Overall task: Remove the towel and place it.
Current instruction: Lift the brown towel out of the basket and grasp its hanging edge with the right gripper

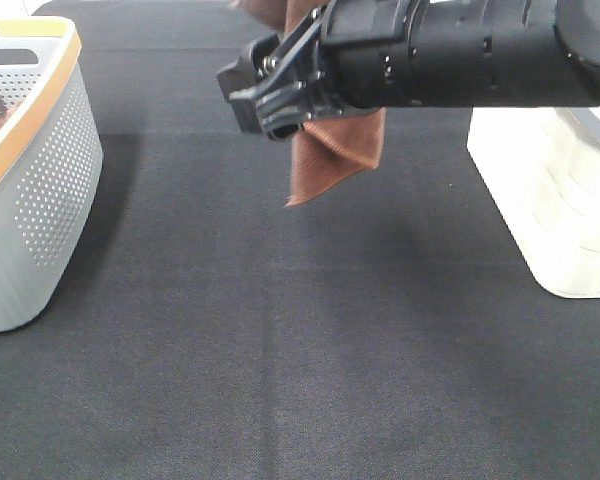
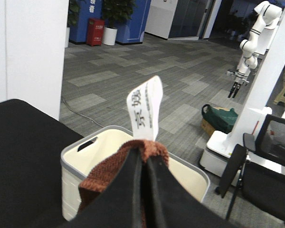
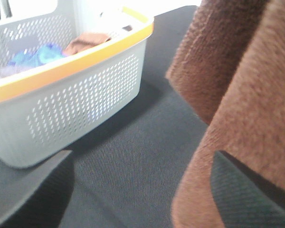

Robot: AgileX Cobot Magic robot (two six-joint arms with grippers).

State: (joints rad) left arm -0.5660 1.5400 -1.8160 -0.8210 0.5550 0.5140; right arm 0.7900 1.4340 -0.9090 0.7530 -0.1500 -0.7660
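Note:
The reddish-brown towel (image 1: 337,155) hangs in the air over the back middle of the black table, partly hidden by my right arm. My left gripper (image 2: 143,159) is shut on the towel's top edge (image 2: 152,148), and the white tag (image 2: 145,111) sticks up above the fingers. That gripper is out of sight in the exterior view. My right gripper (image 1: 252,100) reaches in from the right at the towel's height and stands open. In the right wrist view the towel (image 3: 237,95) hangs against one finger (image 3: 251,194); the other finger (image 3: 33,190) is well apart from it.
A grey perforated basket with an orange rim (image 1: 40,180) stands at the left edge, holding a darker brown cloth (image 3: 85,42) and blue items. A white bin (image 1: 550,200) stands at the right. The left wrist view shows this bin (image 2: 80,161) below the held towel.

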